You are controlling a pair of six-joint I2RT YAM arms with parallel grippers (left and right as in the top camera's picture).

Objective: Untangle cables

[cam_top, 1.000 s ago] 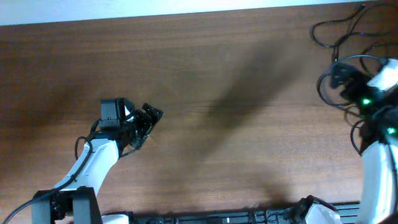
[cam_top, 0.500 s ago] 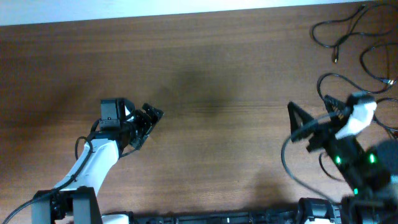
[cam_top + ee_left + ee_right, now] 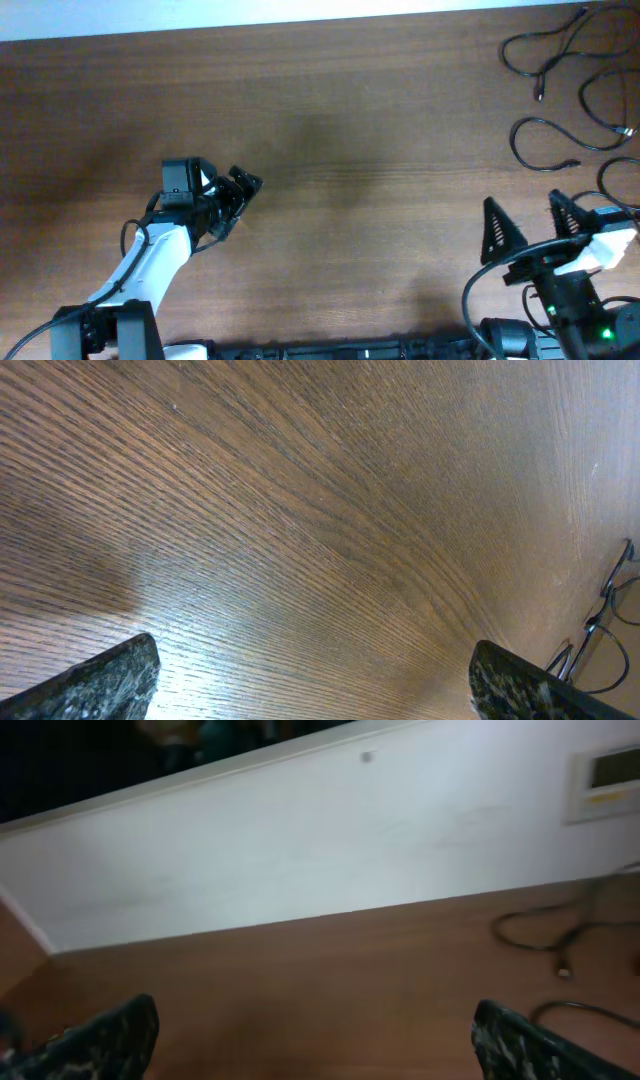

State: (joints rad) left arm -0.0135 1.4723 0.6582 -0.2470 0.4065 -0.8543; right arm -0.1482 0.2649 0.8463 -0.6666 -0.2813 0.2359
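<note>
I see the wide brown wooden table [image 3: 360, 110] first. It fills almost the whole view from above. Behind its far edge the right wrist camera shows a plain white wall [image 3: 300, 850].

The right claw [image 3: 522, 205] sits near the bottom right of the table. Its two black fingers are spread wide and there is nothing between them. The left claw [image 3: 238, 198] is at the lower left. Its fingers are spread wide too, and it holds nothing.

The thin black cables [image 3: 545, 121] lie as loose curls in the far right corner of the table. They do not look bunched in a knot from here. The closest curl is straight ahead of the right claw, farther from the robot's base. Its long way runs side to side across the claw's path. The right arm is much nearer to the cables. The left arm is well apart from them, across the table. So I think the right claw should reach forward for that curl.

A small white wall box [image 3: 608, 782] with a dark screen is on the wall. It is too blurry for me to read. I see no other words or brand names.
</note>
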